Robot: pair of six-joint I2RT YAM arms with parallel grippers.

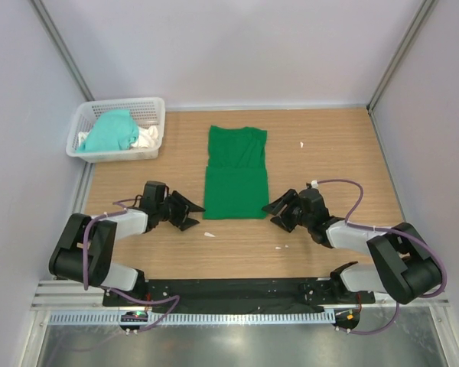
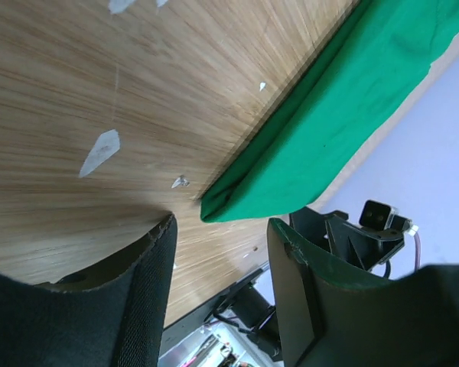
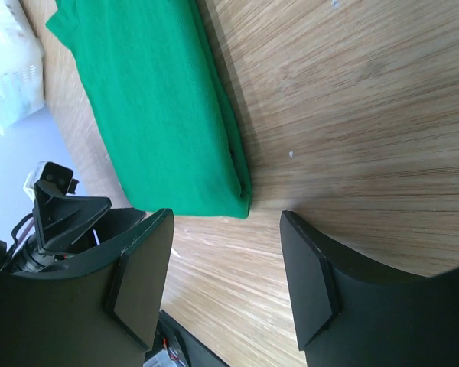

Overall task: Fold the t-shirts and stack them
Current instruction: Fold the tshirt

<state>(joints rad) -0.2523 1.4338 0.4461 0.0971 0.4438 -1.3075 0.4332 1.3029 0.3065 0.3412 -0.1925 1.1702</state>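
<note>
green t-shirt [image 1: 236, 172] folded flat mid-table [image 1: 329, 153], bare wood along both long edges | my left gripper [image 1: 193, 212] and right gripper [image 1: 274, 214] flank its near corners, jaws apart, empty | teal t-shirt [image 1: 111, 131] bunched in basket [image 1: 153, 107], far-left corner, partly hidden

Top view: mint-teal t-shirt [image 1: 111, 131] lies bunched in the basket [image 1: 115, 156], its underside hidden. The white cloth [image 1: 147, 138] beside it is mostly covered; kind not identifiable. Flecks [image 1: 209, 234] on the desk [image 1: 336, 153] are too small to identify.

Left wrist view: green t-shirt [image 2: 344, 115] runs off the top and right edges. Left fingers [image 2: 149, 298] are cut by the bottom edge.

Right wrist view: shirt cut at top, basket a blurred white patch at the left edge. Right fingers [image 3: 141, 275] are cropped at the bottom.
</note>
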